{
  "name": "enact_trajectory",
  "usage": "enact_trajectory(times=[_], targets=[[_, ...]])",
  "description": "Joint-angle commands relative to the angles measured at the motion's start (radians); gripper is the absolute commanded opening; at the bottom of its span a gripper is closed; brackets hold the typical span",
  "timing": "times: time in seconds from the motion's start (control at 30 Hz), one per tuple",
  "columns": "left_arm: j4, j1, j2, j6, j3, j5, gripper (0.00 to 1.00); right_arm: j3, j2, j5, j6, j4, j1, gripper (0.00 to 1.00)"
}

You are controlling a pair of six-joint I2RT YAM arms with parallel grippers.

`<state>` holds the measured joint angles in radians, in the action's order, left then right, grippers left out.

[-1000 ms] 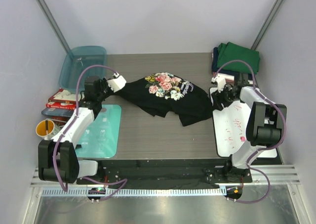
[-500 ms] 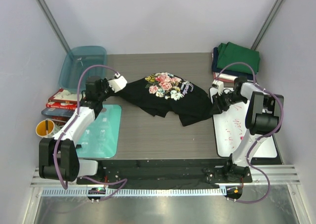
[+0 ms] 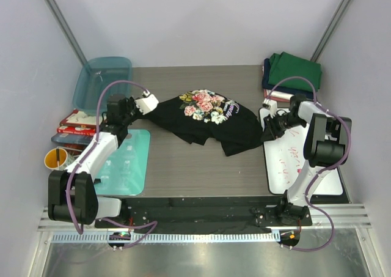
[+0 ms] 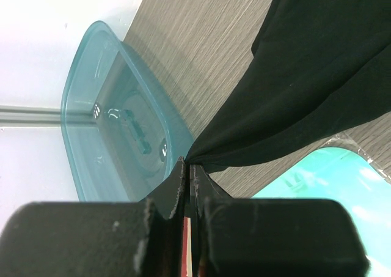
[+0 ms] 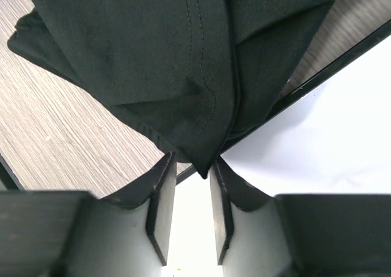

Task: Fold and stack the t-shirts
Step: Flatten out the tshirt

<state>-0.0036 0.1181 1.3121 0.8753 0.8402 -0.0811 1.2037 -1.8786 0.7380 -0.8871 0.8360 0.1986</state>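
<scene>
Black t-shirt [image 3: 208, 121] with flower print lies crumpled mid-table [image 3: 201, 167], print facing up, stretched between both arms. Its right edge laps onto the whiteboard [image 3: 299, 167].

Left gripper [image 3: 146, 99] is at the shirt's far-left corner. In the left wrist view, the claw [image 4: 186, 167] is pressed together, pinching a corner of the black cloth [image 4: 317, 75]. Teal tub [image 4: 104, 124] sits just left of it and the teal mat [image 4: 330, 173] is near.

Right gripper [image 3: 269, 130] is at the shirt's right edge, over the whiteboard's far-left corner. In the right wrist view, the fingers [image 5: 192, 167] stand apart with a gap showing. The shirt's corner tip [image 5: 153, 57] pokes in between the fingertips, not clamped, with the whiteboard [image 5: 317, 136] under it.

Folded shirts [image 3: 293, 69] are stacked at the far right corner, green on top and navy below.

Tub [image 3: 101, 81] is far left, mat [image 3: 131, 161] near left.
</scene>
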Motion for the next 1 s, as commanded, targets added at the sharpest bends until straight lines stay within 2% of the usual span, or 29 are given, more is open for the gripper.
enact_trajectory(times=[0.0, 0.2, 0.4, 0.5, 0.53, 0.6, 0.67, 0.77, 0.97], targets=[[0.054, 0.011, 0.004, 0.007, -0.003, -0.016, 0.00, 0.034, 0.078, 0.000, -0.009, 0.015, 0.002, 0.38], [0.059, 0.017, 0.004, 0.005, -0.007, -0.011, 0.00, 0.054, 0.072, 0.021, -0.007, 0.018, 0.002, 0.38], [0.062, 0.022, 0.006, 0.005, -0.007, -0.008, 0.00, 0.063, 0.056, 0.049, -0.007, 0.017, 0.002, 0.33], [0.063, 0.025, 0.009, 0.005, -0.009, -0.009, 0.00, 0.066, 0.041, 0.057, -0.010, 0.017, 0.002, 0.23], [0.066, 0.028, 0.010, 0.004, -0.010, -0.009, 0.00, 0.066, 0.039, 0.057, -0.009, 0.009, 0.002, 0.14], [0.070, 0.031, 0.013, 0.001, -0.016, -0.008, 0.00, 0.063, 0.041, 0.054, -0.007, 0.003, 0.002, 0.04], [0.079, 0.034, 0.015, 0.001, -0.023, -0.008, 0.00, 0.057, 0.050, 0.043, 0.011, -0.024, 0.002, 0.01], [0.100, 0.041, 0.019, 0.007, -0.030, 0.007, 0.00, 0.021, 0.114, -0.037, 0.082, -0.145, 0.001, 0.01], [0.215, 0.055, 0.007, 0.016, -0.021, 0.139, 0.00, -0.119, 0.462, -0.443, 0.135, -0.487, -0.047, 0.01]])
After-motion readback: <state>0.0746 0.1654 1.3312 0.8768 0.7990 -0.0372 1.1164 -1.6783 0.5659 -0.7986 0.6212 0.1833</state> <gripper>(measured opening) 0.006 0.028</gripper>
